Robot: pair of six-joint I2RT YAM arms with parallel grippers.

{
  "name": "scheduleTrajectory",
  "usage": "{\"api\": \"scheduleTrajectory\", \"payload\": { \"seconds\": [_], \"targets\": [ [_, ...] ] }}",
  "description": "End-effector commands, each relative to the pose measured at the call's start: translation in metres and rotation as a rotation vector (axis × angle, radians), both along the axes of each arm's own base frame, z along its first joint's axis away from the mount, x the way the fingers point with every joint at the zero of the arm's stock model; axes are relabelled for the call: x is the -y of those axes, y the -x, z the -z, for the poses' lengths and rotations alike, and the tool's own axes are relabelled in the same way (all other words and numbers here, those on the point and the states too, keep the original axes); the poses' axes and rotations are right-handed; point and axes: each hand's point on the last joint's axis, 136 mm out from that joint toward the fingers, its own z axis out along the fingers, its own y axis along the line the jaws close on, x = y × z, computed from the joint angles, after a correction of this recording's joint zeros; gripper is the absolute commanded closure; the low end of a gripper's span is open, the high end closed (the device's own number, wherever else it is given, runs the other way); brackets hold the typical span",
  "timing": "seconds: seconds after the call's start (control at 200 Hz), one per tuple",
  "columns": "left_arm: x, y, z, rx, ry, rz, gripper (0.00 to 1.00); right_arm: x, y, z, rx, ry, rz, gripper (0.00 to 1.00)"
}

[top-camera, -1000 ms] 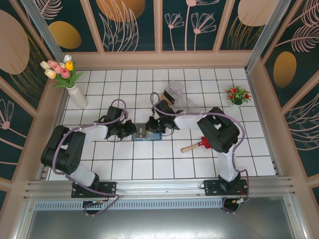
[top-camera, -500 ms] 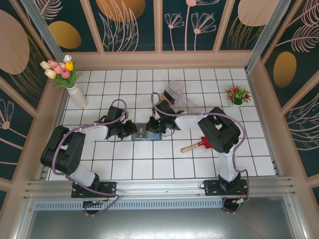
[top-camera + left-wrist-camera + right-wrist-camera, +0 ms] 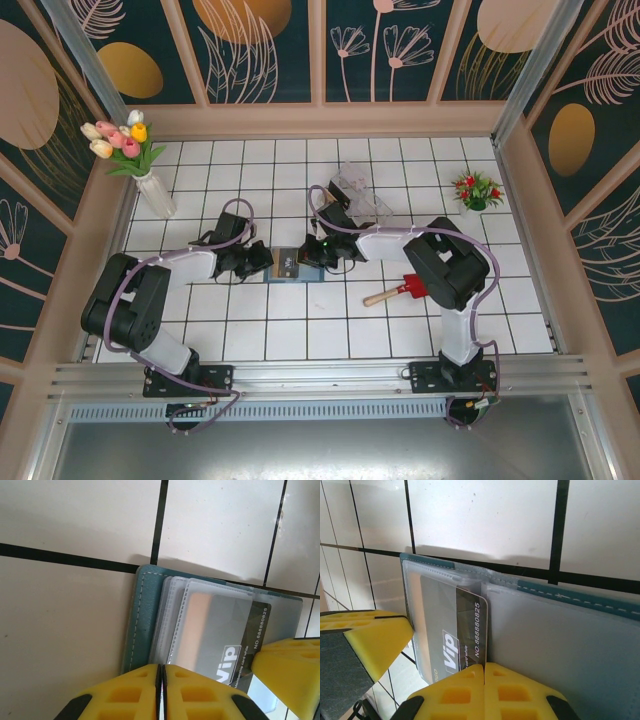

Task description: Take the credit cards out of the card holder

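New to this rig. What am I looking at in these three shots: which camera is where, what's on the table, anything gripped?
Two robot arms stand at the near edge of a white tiled table; each ends in a two-finger gripper. The wide shot looks down from above and behind them; the close-ups come from wrist cameras, each showing its own fingers at the bottom. Between the arms lies an open flat slate-blue card holder with clear sleeves. The right gripper is shut on the edge of a dark grey card marked Vip, partly out of its sleeve. The left gripper is slightly open at the holder's edge. Also: clear plastic box, red-bladed toy shovel, vase of tulips.
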Motion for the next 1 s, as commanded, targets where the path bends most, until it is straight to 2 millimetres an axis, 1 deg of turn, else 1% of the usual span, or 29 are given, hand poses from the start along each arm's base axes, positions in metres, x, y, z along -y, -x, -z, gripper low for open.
{"api": "scheduleTrajectory", "payload": {
  "seconds": [0.0, 0.065, 0.12, 0.215, 0.355, 0.42, 0.485, 0.606, 0.706, 0.906, 0.996],
  "targets": [
    [0.003, -0.005, -0.020, 0.042, 0.011, 0.022, 0.87, 0.005, 0.003, -0.004, 0.000, 0.009, -0.008, 0.97],
    [0.007, -0.009, -0.030, 0.070, 0.036, 0.032, 0.87, 0.004, 0.003, -0.003, -0.004, 0.005, -0.012, 0.97],
    [0.007, -0.010, -0.031, 0.080, 0.030, 0.037, 0.87, 0.003, 0.003, -0.002, -0.005, 0.005, -0.012, 0.96],
    [0.011, -0.011, -0.029, 0.075, 0.031, 0.051, 0.87, 0.003, 0.003, -0.001, -0.006, 0.003, -0.013, 0.96],
    [0.033, -0.007, -0.027, 0.069, 0.078, 0.105, 0.88, 0.003, 0.002, 0.000, -0.008, 0.004, -0.011, 0.92],
    [0.037, -0.006, -0.021, 0.057, 0.064, 0.116, 0.89, 0.003, 0.002, 0.001, -0.009, 0.005, -0.012, 0.92],
    [0.034, -0.006, -0.012, 0.041, 0.032, 0.103, 0.89, 0.003, 0.001, 0.001, -0.009, 0.007, -0.008, 0.91],
    [0.019, -0.005, 0.003, 0.011, -0.055, 0.065, 0.90, 0.004, 0.001, 0.005, -0.015, 0.014, -0.003, 0.91],
    [0.015, -0.001, 0.012, -0.012, -0.076, 0.057, 0.90, 0.004, 0.001, 0.007, -0.019, 0.014, -0.003, 0.91],
    [0.009, 0.008, 0.022, -0.039, -0.086, 0.043, 0.90, 0.003, 0.002, 0.009, -0.026, 0.003, 0.001, 0.82],
    [0.007, 0.012, 0.025, -0.047, -0.089, 0.038, 0.91, 0.002, 0.002, 0.010, -0.030, -0.003, 0.001, 0.80]
  ]
}}
